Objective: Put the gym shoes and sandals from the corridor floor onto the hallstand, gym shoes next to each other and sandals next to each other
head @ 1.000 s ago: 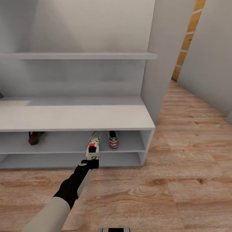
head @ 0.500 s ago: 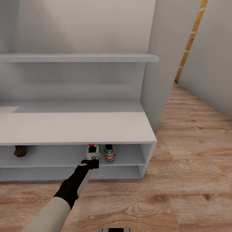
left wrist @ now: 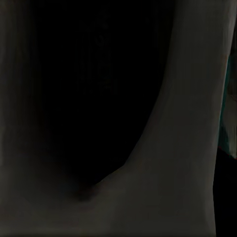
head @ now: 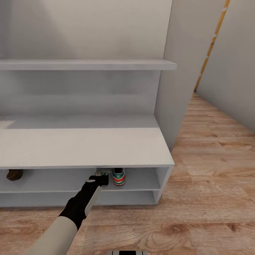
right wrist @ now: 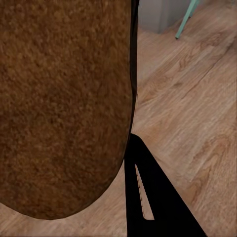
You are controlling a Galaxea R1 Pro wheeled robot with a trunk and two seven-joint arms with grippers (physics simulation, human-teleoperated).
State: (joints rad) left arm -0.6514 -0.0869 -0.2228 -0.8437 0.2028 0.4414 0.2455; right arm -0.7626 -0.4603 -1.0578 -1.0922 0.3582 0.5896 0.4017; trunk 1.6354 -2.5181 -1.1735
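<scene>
On the hallstand's upper shelf, a sandal lies at 9 o'clock, while the left gripper, fingers seemingly clamping 1 gym shoe beside its mate at 3 o'clock, risks knocking that one off the shelf if pushed carelessly.

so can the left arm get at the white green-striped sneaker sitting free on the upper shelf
Probably yes: that sneaker stands right beside the left tool, already at the white rack's open shelf front, though the tool seems occupied with the other sneaker.

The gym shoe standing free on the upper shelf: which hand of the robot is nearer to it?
Left. The left hand reaches into the same shelf opening, just beside that gym shoe. The right hand is over the corridor floor beside a brown sole, with no rack in sight.
</scene>
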